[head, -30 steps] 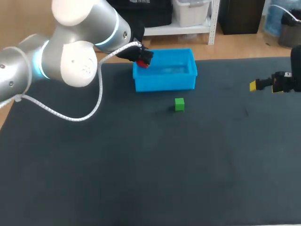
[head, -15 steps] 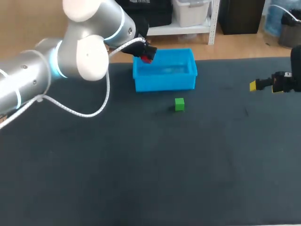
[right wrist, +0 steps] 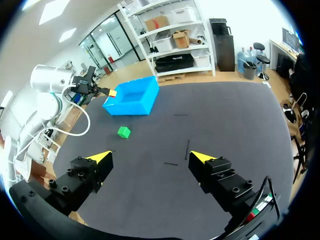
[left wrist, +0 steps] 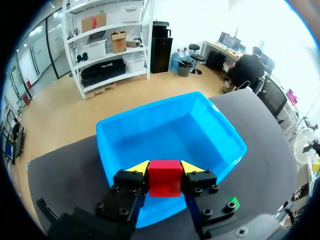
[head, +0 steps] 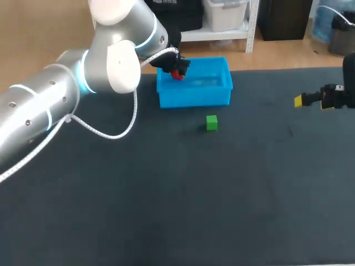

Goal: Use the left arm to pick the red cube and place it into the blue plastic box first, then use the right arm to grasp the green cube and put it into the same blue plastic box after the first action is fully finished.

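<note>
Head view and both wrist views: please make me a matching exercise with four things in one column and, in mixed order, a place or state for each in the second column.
Things
1. red cube
2. green cube
3. blue plastic box
4. right gripper

Places or states
a. open, holding nothing
b. lying on the table, apart from the box, on its near side
c. clamped in the left gripper, over the box
d. standing near the table's far edge

Pairs: 1-c, 2-b, 3-d, 4-a
</note>
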You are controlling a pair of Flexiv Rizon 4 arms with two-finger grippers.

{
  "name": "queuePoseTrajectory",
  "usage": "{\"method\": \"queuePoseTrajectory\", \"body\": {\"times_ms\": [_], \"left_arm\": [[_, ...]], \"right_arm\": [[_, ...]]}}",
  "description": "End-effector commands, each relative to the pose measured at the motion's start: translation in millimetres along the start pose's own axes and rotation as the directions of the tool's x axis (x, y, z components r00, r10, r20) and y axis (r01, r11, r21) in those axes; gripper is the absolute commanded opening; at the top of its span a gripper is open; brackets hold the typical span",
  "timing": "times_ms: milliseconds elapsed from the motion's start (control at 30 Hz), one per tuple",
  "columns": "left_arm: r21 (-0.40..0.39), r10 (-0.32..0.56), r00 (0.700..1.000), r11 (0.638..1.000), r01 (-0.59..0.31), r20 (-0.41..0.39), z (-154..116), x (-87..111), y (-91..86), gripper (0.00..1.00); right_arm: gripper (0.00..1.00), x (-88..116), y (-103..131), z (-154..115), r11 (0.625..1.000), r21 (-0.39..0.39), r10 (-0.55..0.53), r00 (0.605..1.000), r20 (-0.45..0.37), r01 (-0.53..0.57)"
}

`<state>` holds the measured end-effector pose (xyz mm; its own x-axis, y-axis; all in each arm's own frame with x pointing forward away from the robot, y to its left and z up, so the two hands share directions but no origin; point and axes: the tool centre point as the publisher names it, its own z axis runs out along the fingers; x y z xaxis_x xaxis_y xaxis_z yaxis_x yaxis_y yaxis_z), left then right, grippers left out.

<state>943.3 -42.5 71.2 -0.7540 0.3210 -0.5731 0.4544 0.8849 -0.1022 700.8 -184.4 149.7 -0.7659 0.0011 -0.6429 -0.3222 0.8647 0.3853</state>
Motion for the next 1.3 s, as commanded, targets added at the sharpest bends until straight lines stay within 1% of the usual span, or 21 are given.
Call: {"method": "queuePoseTrajectory", "body": {"times_ms": [33,700,733,767,867,900,933,967,1000,1067,1167,1300], "left_arm": [[0.010,0.000,1.000,1.000,0.000,-0.018,12,-7.0,4.7,0.00],[0.010,-0.007,0.995,1.000,0.008,-0.098,21,1.6,-0.3,0.00],[0.009,-0.007,0.995,1.000,0.008,-0.099,21,1.9,-0.3,0.04],[0.008,-0.010,0.995,1.000,0.011,-0.104,22,2.7,-0.4,0.20],[0.008,-0.009,0.994,1.000,0.010,-0.110,22,4.4,-0.6,0.44],[0.008,-0.008,0.994,1.000,0.009,-0.113,22,4.9,-0.8,0.55],[0.008,-0.008,0.993,1.000,0.009,-0.115,22,5.1,-0.9,0.60],[0.002,-0.006,0.992,1.000,0.006,-0.123,22,5.4,-1.1,0.73],[0.002,-0.006,0.992,1.000,0.006,-0.123,22,5.6,-1.8,0.77],[0.002,-0.003,0.993,1.000,0.004,-0.122,20,4.9,-3.5,0.94],[0.000,0.005,0.993,1.000,-0.005,-0.116,16,3.0,-5.5,1.00],[-0.003,0.015,0.995,1.000,-0.015,-0.101,8,-0.7,-7.6,1.00]], "right_arm": [[1.00,0,0,0,1.000,0.001,-0.001,1.000,-0.001,0.001],[1.00,0,0,0,1.000,0.001,-0.001,1.000,-0.001,0.001],[1.00,0,0,0,1.000,0.001,-0.001,1.000,-0.001,0.001],[1.00,0,0,0,1.000,0.001,-0.001,1.000,-0.001,0.001],[1.00,0,0,0,1.000,0.001,-0.001,1.000,-0.001,0.001],[1.00,0,0,0,1.000,0.001,-0.001,1.000,-0.001,0.001],[1.00,0,0,0,1.000,0.001,-0.001,1.000,-0.001,0.001],[1.00,0,0,0,1.000,0.001,-0.001,1.000,-0.001,0.001],[1.00,0,0,0,1.000,0.001,-0.001,1.000,-0.001,0.001],[1.00,0,0,0,1.000,0.001,-0.001,1.000,-0.001,0.001],[1.00,0,0,0,1.000,0.001,-0.001,1.000,-0.001,0.001],[1.00,0,0,0,1.000,0.001,-0.001,1.000,-0.001,0.001]]}}
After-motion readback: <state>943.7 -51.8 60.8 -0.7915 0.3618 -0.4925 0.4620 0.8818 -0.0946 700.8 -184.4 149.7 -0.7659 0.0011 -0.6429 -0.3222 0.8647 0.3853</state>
